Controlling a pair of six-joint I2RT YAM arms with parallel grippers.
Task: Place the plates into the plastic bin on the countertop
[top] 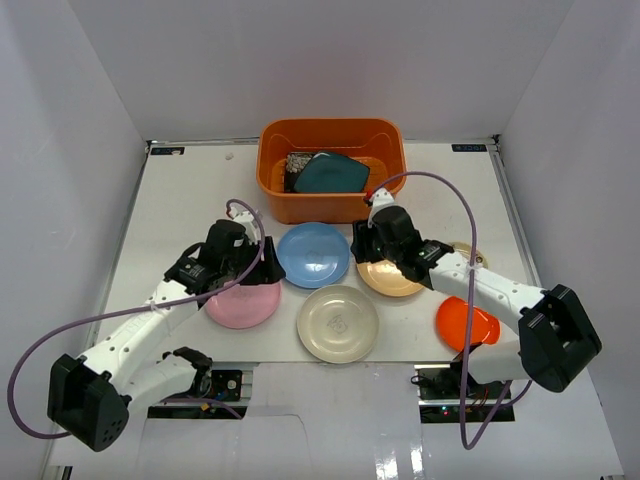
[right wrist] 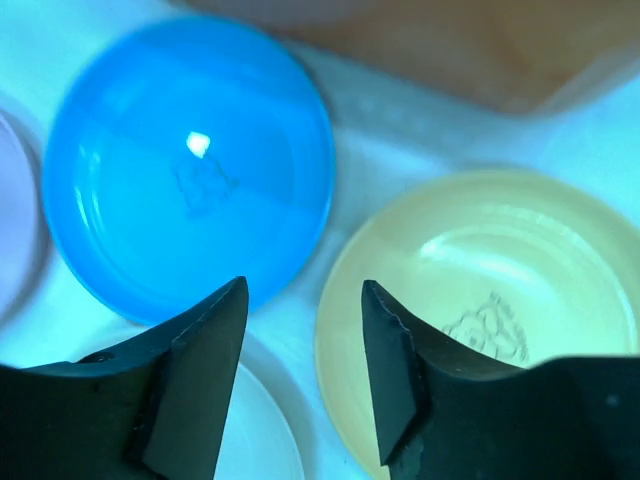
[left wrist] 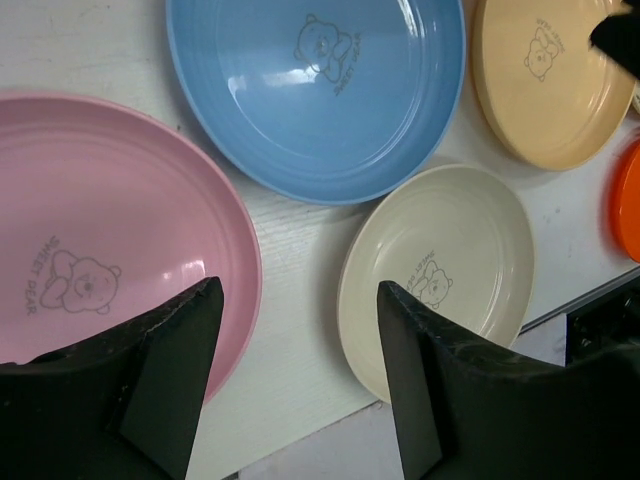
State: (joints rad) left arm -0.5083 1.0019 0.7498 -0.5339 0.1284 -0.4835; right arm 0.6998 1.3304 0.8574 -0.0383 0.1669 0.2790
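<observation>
- Your left end effector (left wrist: 298, 288) hangs with its jaws spread and nothing between them. In its wrist view one finger overlaps the right rim of the pink plate (top: 243, 305) and the other overlaps the cream plate (top: 338, 322).
- The pink plate lies directly under that end effector, at lower left of the top view. It is round, shallow, glossy plastic with a printed bear.
- The light blue plate (top: 314, 254) sits at centre, between the two arms. The cream plate lies just below it.
- The plastic bin (top: 330, 208) stands at upper centre, its long axis running left to right across the frame. It is orange with rounded corners, and a dark teal item (top: 330, 172) rests inside it.
- The tan plate (top: 383, 281) lies right of centre, just below the bin.
- Your right end effector (right wrist: 304, 287) is also spread and empty, straddling the gap between the light blue and tan rims. Judged nearer the bin than the left.
- The orange plate (top: 468, 322) lies at lower right on the white matte surface (top: 200, 190), partly under the right arm.
</observation>
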